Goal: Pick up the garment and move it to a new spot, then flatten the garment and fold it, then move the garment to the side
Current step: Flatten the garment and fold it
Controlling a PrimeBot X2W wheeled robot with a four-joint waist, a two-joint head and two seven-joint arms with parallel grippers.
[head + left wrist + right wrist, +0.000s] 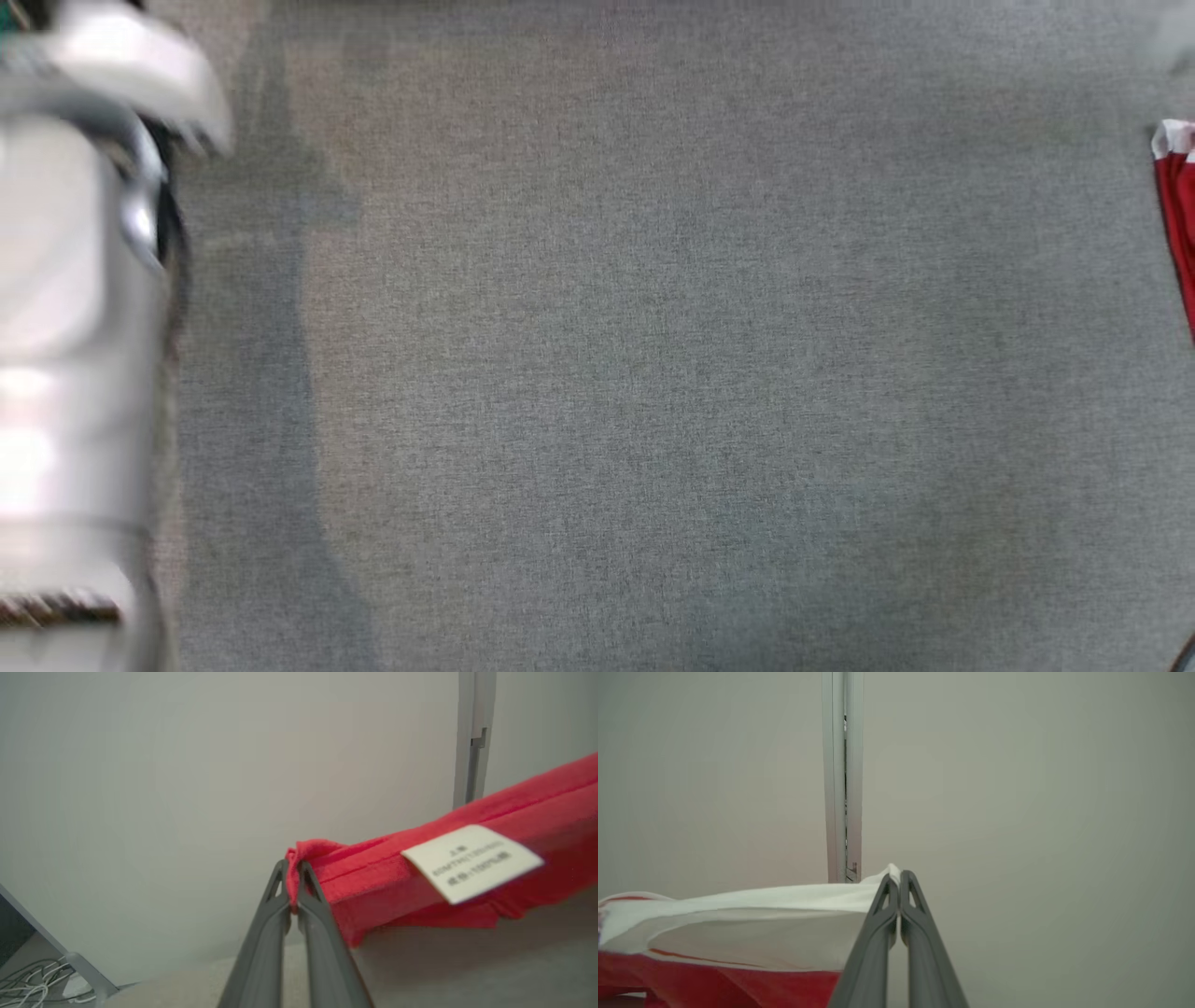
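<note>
The garment (467,858) is red with white parts and carries a white label (472,863). In the left wrist view my left gripper (292,868) is shut on a bunched red corner of it, and the cloth stretches off to the right above the grey surface. In the right wrist view my right gripper (896,879) is shut on a white edge of the garment (738,914), which runs left and hangs down in red. A small red and white piece of another garment (1178,205) shows at the right edge of the head view.
Grey fabric-covered surface (653,373) spreads across the head view. A pale blurred forearm (75,327) stands at its left edge. A plain wall with a vertical grey post (843,774) stands behind. Loose cables (32,984) lie at the lower left of the left wrist view.
</note>
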